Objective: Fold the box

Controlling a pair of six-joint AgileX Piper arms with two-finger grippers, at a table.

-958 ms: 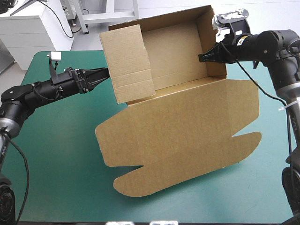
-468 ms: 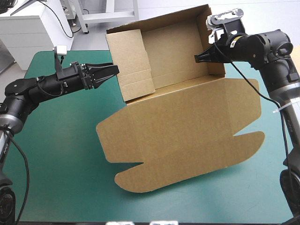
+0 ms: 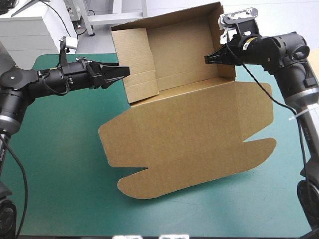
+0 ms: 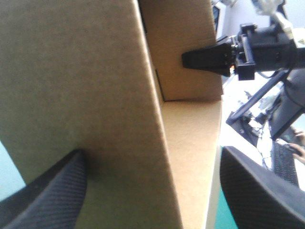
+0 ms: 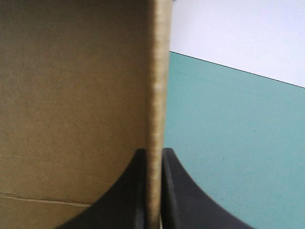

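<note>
Spread, the left end effector (image 3: 122, 73) straddles the left wall of the box (image 3: 184, 127), which stands by the worktop's (image 3: 55, 169) far edge. It should probably clamp gently and tuck that wall square while the right end effector (image 3: 209, 59), pinching the right wall, braces.

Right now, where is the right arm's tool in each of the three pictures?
High view: the right tool is at upper right, pinching the right wall of the box.
Left wrist view: the right tool is far off across the box's inside, tip on that wall.
Right wrist view: the right tool is its own, shut on the wall's edge.
Shared landmark: the brown right wall.
</note>
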